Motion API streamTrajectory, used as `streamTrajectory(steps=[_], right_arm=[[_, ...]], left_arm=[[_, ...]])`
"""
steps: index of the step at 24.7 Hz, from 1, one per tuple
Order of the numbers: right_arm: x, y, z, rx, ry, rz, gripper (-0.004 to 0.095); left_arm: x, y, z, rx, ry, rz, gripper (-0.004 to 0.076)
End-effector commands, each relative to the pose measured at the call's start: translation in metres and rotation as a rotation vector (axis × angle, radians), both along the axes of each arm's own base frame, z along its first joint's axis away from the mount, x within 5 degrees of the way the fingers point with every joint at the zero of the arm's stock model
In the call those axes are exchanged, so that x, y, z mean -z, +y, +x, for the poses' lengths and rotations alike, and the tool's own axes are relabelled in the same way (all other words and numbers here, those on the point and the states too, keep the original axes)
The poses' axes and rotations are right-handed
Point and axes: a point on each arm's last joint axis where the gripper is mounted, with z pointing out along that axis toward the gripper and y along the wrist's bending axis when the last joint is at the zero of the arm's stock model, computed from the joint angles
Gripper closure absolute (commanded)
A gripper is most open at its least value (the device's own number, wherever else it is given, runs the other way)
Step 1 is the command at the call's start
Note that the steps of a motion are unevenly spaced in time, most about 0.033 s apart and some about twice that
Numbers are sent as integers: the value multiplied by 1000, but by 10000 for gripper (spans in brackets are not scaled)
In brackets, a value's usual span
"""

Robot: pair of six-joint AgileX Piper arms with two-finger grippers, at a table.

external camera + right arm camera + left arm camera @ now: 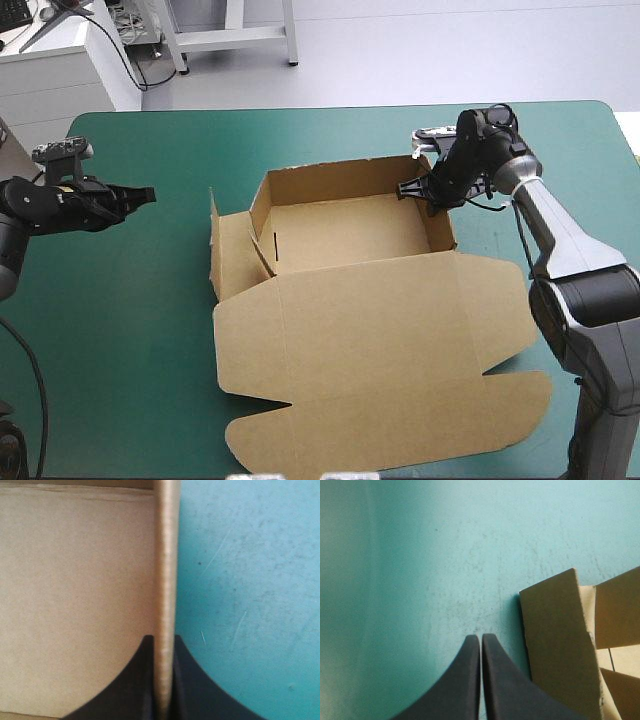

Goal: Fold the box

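**STATUS: TRAY PARTLY FORMED, LID FLAT**

The box [350, 300] sits at the centre of the table, reaching toward the 6 o'clock edge. Its far wall [335, 178] stands upright at 12 o'clock of the tray floor. The right wall [166, 580], at 3 o'clock, is also upright. At 9 o'clock an inner panel is raised, but the outer flap [555, 640] leans outward from the tray and appears not yet tucked. The lid [380, 360] lies flat on the teal-green cover [140, 330], spread out toward 6 o'clock.

Grippers:
- The right gripper [415, 188] clamps the top edge of the right wall near the far corner — one black finger inside the tray, one outside, the board pinched between them.
- The left gripper [148, 195] is at 9 o'clock, apart from the box. Its fingers are pressed together and hold nothing — their tips point toward the leaning flap.

Judged progress: about midway. Remaining work is probably to secure the right wall and then raise and tuck the 9 o'clock flap.
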Motion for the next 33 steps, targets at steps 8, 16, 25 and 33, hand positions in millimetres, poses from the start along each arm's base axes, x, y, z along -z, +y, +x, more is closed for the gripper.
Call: streamTrajectory(steps=[8,16,25,33], right_arm=[[-112,-32,-46,19,-246,179,925],[-172,-51,-89,12,-402,317,925],[-159,-31,-83,-41,-360,318,925],[-130,-23,-55,-5,-292,344,925]], left_arm=[[-19,-5,-5,6,-55,-47,400],[-27,-20,-4,16,-76,-300,125],[-33,-41,-14,252,-54,-429,125],[-35,-47,-20,335,-34,-457,125]])
